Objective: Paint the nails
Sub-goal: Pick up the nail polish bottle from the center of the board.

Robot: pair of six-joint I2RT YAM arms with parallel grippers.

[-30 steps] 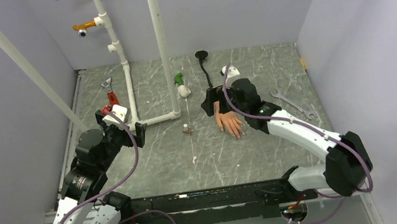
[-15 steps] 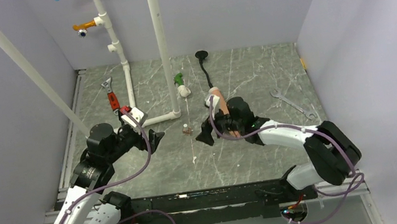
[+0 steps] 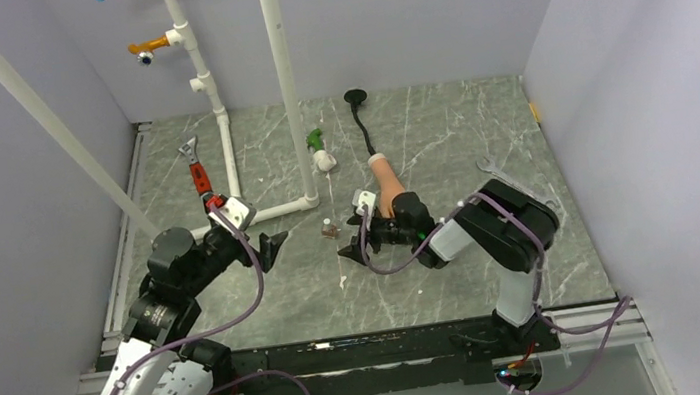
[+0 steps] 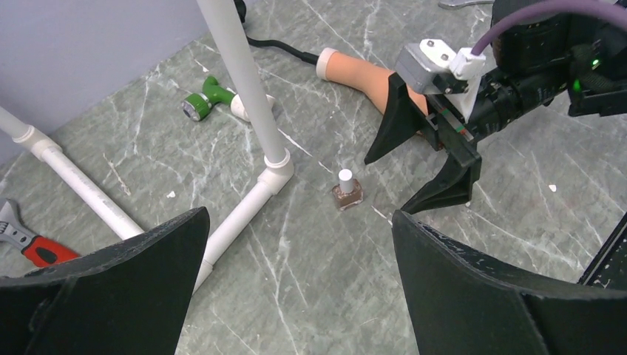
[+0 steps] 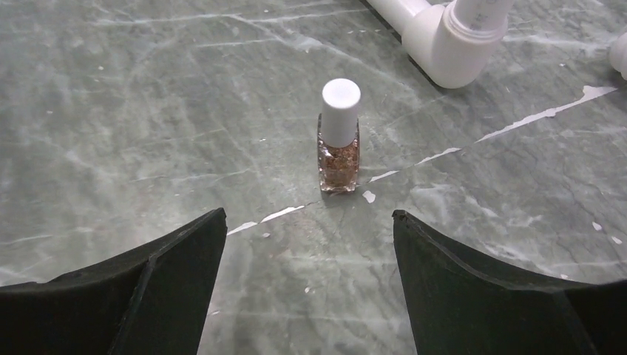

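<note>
The flesh-coloured mannequin hand shows only its forearm (image 3: 383, 174) (image 4: 358, 72); its fingers and the nails are hidden under my right wrist. A small polish bottle (image 3: 330, 229) (image 4: 347, 191) (image 5: 339, 140) with a white cap stands upright on the marbled floor. My right gripper (image 3: 347, 239) (image 4: 423, 164) (image 5: 309, 219) lies low, open, pointing left at the bottle a short way ahead of its tips. From the other side my left gripper (image 3: 274, 248) (image 4: 299, 285) faces the bottle, wide open and holding nothing.
A white pipe frame (image 3: 272, 210) with an elbow (image 5: 451, 44) stands just behind the bottle. A red-handled wrench (image 3: 195, 172), a green and white nozzle (image 3: 320, 151), the black stem (image 3: 357, 108) and a silver spanner (image 3: 515, 180) lie around. Grey walls close three sides.
My right gripper came off the mannequin hand, dropping down and left to face the bottle. My left gripper moved right toward the bottle.
</note>
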